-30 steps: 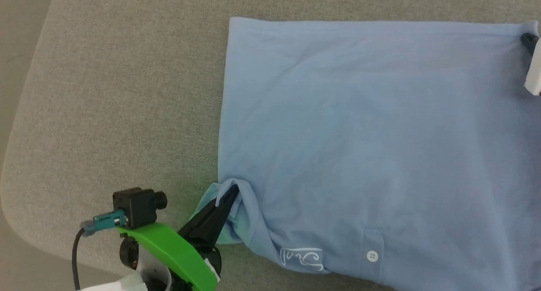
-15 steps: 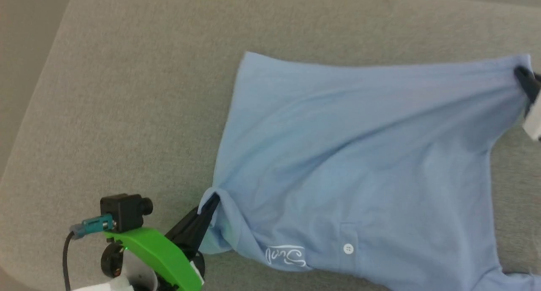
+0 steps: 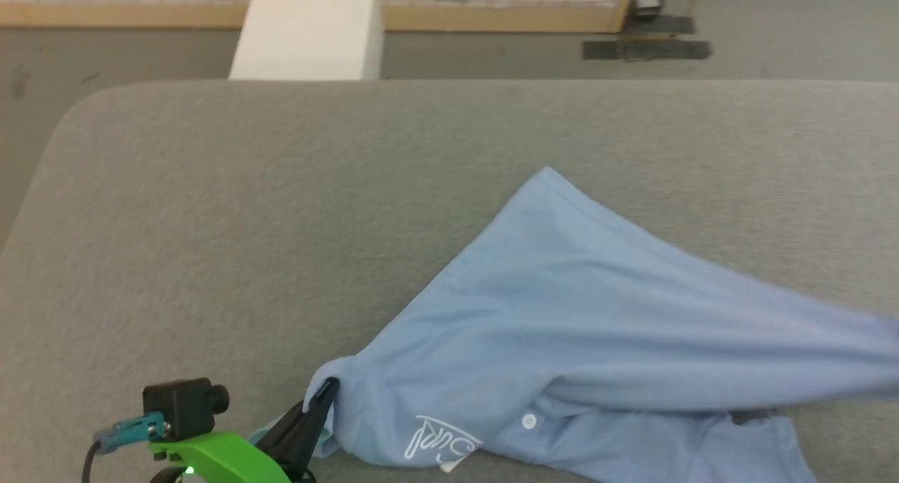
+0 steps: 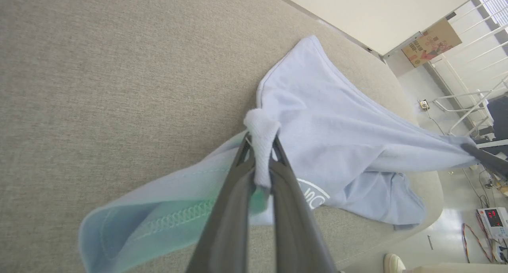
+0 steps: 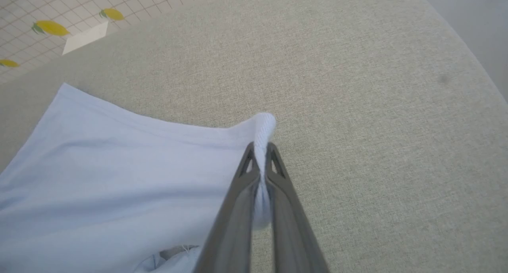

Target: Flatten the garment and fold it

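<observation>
Currently the grey padded surface [image 3: 211, 223] carries the garment [image 3: 597, 314] on its near right part, with wide bare ground to the left and far side. The garment is not flat. One corner lies on the surface at the far side, and the body rises from it in a long ridge that runs off to the right, with the front panel slumped and doubled under it at the near edge.

The left gripper [image 3: 326, 388] stands at the near left end of the garment, clamped on a bunched fold of cloth beside the sleeve [image 4: 158, 225], which hangs open below the fingers. The right gripper [image 5: 260, 148] is likewise closed tight on a rolled edge of the garment at its right end. Both pinches look firm.

The chest logo [image 3: 439, 444] and one button [image 3: 528, 421] face up near the left grip.

Assessment: the flattening step is in hand and folding has not begun. To do it well, both grips should hold while the arms draw apart evenly until the ridge goes slack-free, then lower together so the cloth lays down from the far corner toward the near edge. The doubled front panel is the risk: it may be trapped underneath unless it is shaken clear first
</observation>
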{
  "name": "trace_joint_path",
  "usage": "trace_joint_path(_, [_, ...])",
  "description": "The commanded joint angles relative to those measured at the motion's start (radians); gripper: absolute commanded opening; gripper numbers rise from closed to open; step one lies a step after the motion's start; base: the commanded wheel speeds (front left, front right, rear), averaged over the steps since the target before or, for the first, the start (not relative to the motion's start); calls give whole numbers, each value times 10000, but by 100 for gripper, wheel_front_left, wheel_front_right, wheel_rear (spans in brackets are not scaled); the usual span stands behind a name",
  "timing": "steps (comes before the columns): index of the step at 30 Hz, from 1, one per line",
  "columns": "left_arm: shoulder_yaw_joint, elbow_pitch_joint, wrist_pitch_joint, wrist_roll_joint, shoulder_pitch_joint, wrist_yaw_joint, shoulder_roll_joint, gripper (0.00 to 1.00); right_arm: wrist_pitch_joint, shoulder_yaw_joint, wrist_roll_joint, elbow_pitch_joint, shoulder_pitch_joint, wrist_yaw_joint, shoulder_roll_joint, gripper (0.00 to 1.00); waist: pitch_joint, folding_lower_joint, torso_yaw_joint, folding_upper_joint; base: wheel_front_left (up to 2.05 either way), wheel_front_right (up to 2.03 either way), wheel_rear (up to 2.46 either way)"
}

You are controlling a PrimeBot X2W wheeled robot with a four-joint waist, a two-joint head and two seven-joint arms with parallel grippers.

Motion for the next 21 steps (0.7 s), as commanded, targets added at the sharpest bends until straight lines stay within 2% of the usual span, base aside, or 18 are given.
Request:
trace_joint_path(1, [75,-92,-34,-61,169,81,101,0,111,-181,64,-308,428,-13,294,0,-713,1,-889,-1,0,0,0])
trace_joint_path(6, [154,-354,-21,-69,387,168,189,0,498,-484,37,-1015,1763,-13,1144,0,-610,1,-1117,-1,0,0,0])
trace_joint_path(9, [130,-483,33,-37,332,189,226,0,371,-65,-210,-943,2206,-13,1403,0,-479,1,-1148,-1,0,0,0])
trace_joint_path(16, [7,-640,321,58,-52,246,330,0,-608,1597,-727,774,2143,-13,1445,0,-268,1,-1093,-1,0,0,0])
trace_joint_path(21, [-42,-747,470,94,-237,296,378,0,-1506,2393,-1099,2307,1552,-13,1152,0,-95,1,-1102,-1,0,0,0])
